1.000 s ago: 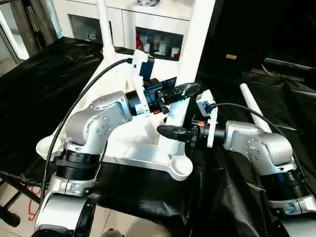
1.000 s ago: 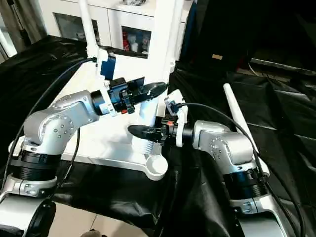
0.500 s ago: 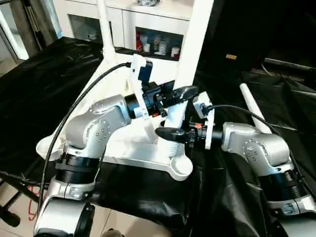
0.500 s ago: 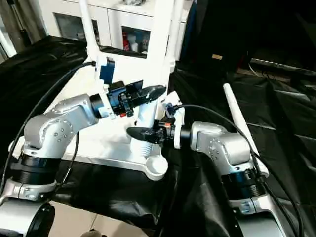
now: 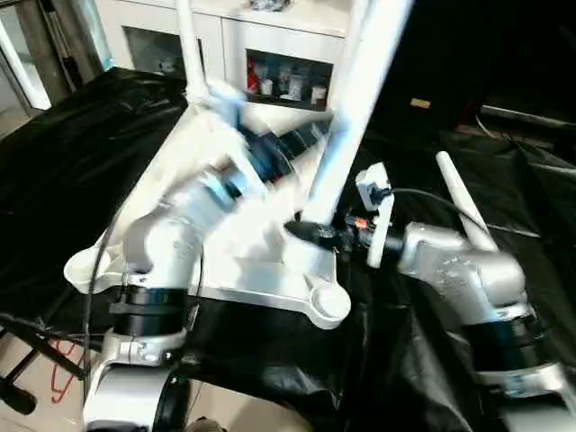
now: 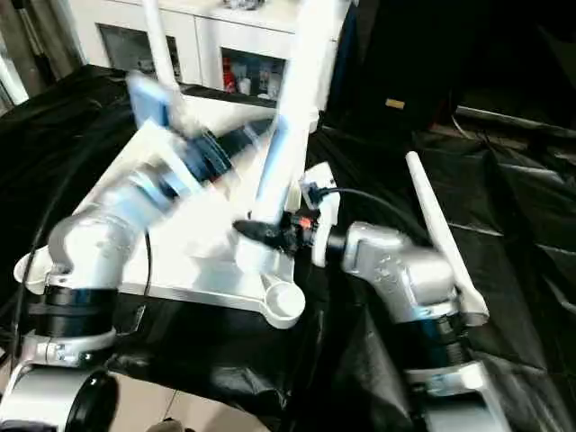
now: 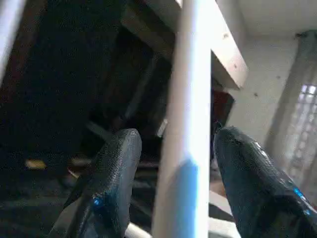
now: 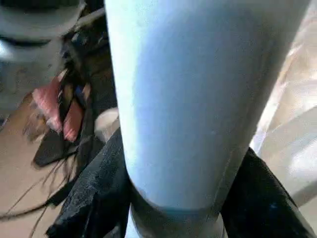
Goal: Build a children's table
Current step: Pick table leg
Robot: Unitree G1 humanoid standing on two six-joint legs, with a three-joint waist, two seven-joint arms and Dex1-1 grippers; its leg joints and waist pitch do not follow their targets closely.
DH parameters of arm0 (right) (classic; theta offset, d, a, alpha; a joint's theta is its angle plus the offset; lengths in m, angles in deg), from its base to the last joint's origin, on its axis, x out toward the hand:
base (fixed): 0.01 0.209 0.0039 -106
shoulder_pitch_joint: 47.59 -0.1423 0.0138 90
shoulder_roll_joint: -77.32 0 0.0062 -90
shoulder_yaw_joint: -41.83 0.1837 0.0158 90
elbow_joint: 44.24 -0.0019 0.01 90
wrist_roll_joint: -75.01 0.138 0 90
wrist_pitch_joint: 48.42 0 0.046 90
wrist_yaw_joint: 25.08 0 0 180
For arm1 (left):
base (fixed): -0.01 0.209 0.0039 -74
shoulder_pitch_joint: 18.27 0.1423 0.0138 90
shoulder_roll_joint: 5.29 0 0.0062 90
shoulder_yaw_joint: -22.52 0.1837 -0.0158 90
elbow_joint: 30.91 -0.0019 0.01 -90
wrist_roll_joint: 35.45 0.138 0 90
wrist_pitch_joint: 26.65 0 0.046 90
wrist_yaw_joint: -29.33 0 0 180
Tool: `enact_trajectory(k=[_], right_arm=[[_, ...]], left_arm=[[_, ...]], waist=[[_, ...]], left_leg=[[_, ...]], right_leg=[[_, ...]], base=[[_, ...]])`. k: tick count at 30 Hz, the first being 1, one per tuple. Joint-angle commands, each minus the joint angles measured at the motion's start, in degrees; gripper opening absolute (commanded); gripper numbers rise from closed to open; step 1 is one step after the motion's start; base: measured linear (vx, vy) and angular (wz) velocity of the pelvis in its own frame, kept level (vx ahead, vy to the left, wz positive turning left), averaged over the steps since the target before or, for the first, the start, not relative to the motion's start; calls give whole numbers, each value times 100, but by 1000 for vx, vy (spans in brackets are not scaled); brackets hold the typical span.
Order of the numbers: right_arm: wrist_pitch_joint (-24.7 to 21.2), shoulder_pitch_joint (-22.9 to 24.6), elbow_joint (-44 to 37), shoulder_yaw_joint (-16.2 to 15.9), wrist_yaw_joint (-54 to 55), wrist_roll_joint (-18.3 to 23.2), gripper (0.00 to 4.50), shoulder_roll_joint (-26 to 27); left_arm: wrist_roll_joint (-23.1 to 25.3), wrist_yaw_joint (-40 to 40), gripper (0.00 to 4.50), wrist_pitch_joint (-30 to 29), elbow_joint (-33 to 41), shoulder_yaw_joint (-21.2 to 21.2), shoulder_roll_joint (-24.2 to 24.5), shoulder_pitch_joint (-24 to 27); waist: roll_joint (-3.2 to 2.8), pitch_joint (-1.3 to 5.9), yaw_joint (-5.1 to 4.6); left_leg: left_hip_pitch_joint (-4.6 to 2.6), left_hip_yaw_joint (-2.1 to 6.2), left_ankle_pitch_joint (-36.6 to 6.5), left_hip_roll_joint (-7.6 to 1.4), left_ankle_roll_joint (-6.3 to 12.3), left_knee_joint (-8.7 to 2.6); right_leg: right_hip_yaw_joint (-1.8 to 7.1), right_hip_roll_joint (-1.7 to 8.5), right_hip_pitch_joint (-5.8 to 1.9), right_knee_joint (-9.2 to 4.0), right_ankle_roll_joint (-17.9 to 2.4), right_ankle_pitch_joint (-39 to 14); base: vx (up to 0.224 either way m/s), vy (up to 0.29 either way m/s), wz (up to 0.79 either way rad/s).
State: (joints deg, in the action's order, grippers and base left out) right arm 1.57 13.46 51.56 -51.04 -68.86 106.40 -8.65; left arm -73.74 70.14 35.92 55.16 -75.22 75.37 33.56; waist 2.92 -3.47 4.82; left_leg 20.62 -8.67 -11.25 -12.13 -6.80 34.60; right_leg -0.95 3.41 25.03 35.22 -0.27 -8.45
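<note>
Steadying long white tubular plastic leg (image 5: 346, 117) low down with right fingers (image 8: 94, 198) pinching it, threaded end over white ribbed plastic tabletop (image 5: 270, 270) near-right corner socket; left fingers (image 7: 116, 173) spread, straddling leg higher without touching.

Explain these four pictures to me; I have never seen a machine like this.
This is a humanoid robot with two silver arms, each ending in a black two-fingered gripper. Two pictures come from cameras on its head, looking down at the work. The other two look along each gripper's fingers from the wrist. On a black cloth lies a white tabletop, underside up, with one upright leg at each far corner and a loose leg beside it. The right gripper clamps the lower end of a tilted leg near a corner socket. The left gripper, higher up, has its fingers open either side of it.
</note>
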Motion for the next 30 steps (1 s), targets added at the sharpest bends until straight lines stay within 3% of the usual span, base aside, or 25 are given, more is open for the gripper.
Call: enact_trajectory(k=[1, 2, 5, 6, 9, 10, 11, 14, 17, 20, 22, 26, 27, 28, 30], right_arm=[[207, 22, 46, 214, 217, -43, 193, -13], [207, 22, 46, 214, 217, -43, 193, -13], [549, 108, 147, 320, 535, -323, 193, 17], [832, 162, 232, 387, 748, -536, 193, 21], [1120, 217, 340, 436, 1011, -805, 193, -75], [1204, 233, 374, 439, 1101, -897, 193, -114], [1291, 271, 399, 390, 1152, -1019, 193, -193], [1340, 425, 332, 334, 1255, -1155, 193, -289], [1379, 559, 203, 244, 1202, -1219, 193, -299], [1390, 722, 54, 112, 1130, -1296, 193, -278], [1427, 741, 74, 117, 1171, -1300, 193, -242], [1461, 765, 99, 126, 1262, -1292, 193, -204], [1469, 771, 97, 123, 1276, -1309, 193, -192], [1470, 772, 97, 121, 1277, -1313, 193, -193], [1481, 779, 97, 102, 1270, -1343, 193, -205]], left_arm=[[237, 145, 273, 111, -106, 42, 221, 38], [237, 145, 273, 111, -106, 42, 221, 38], [913, 965, 273, 350, -28, 724, 966, 389], [1297, 1437, 273, 454, 104, 1250, 1418, 657], [1548, 1828, 273, 444, 278, 1826, 1774, 916], [1605, 1925, 273, 432, 324, 1986, 1858, 987], [1751, 2055, 273, 467, 330, 2230, 1980, 1061], [2525, 2097, 273, 915, -78, 2879, 2175, 1128], [2904, 2142, 256, 1237, -415, 3111, 2178, 1131], [3082, 2350, 239, 1366, -626, 3293, 2220, 1153], [2998, 2431, 206, 1289, -578, 3336, 2268, 1162], [2976, 2627, 186, 1277, -625, 3383, 2373, 1142], [3085, 2610, 175, 1362, -748, 3370, 2391, 1125], [3106, 2605, 175, 1378, -772, 3371, 2392, 1119], [3251, 2589, 146, 1513, -942, 3383, 2408, 1081]], waist=[[15, 447, -10], [2, 447, -3], [-13, 440, -5], [7, 449, 0], [-34, 468, -2], [-39, 460, -1], [-26, 451, -9], [-37, 417, -20], [-20, 430, -33], [-37, 423, -68], [-28, 422, -103], [-43, 413, -149], [-100, 413, -149], [-67, 409, -166], [-73, 416, -164]], left_leg=[[26, -130, -549, 53, 76, -363], [19, -125, -534, 49, 70, -371], [13, -110, -522, 40, 24, -400], [7, -108, -476, 25, 1, -404], [-50, -151, -368, 30, -57, -386], [-52, -154, -356, 31, -56, -389], [-14, -151, -383, 38, -60, -399], [-3, -141, -711, 45, -96, -419], [8, -133, -772, 53, -131, -421], [11, -125, -845, 50, -146, -426], [16, -123, -925, 43, -155, -427], [5, -119, -1058, 40, -141, -428], [-2, -112, -1058, 43, -147, -427], [-1, -121, -1081, 47, -134, -424], [0, -116, -1061, 47, -132, -426]], right_leg=[[90, 203, -413, -378, -777, -1431], [89, 207, -406, -376, -756, -1428], [90, 217, -385, -362, -644, -1495], [93, 236, -381, -356, -618, -1476], [116, 204, -355, -288, -810, -968], [115, 197, -343, -278, -871, -862], [114, 200, -385, -264, -937, -769], [126, 211, -408, -341, -756, -1275], [134, 220, -412, -371, -619, -1568], [132, 220, -402, -379, -644, -1608], [132, 221, -397, -370, -703, -1638], [128, 218, -380, -383, -778, -1757], [131, 217, -376, -377, -792, -1722], [128, 203, -373, -392, -786, -1717], [128, 206, -382, -388, -783, -1692]], base=[[0, 0, 0], [0, 0, 0], [0, 0, 0], [0, 0, 0], [0, 0, 0], [0, 0, 0], [0, 0, 0], [0, 0, 0], [0, 0, 0], [0, 0, 0], [0, 0, 0], [0, 0, 0], [0, 0, 0], [0, 0, 0], [0, 0, 0]])
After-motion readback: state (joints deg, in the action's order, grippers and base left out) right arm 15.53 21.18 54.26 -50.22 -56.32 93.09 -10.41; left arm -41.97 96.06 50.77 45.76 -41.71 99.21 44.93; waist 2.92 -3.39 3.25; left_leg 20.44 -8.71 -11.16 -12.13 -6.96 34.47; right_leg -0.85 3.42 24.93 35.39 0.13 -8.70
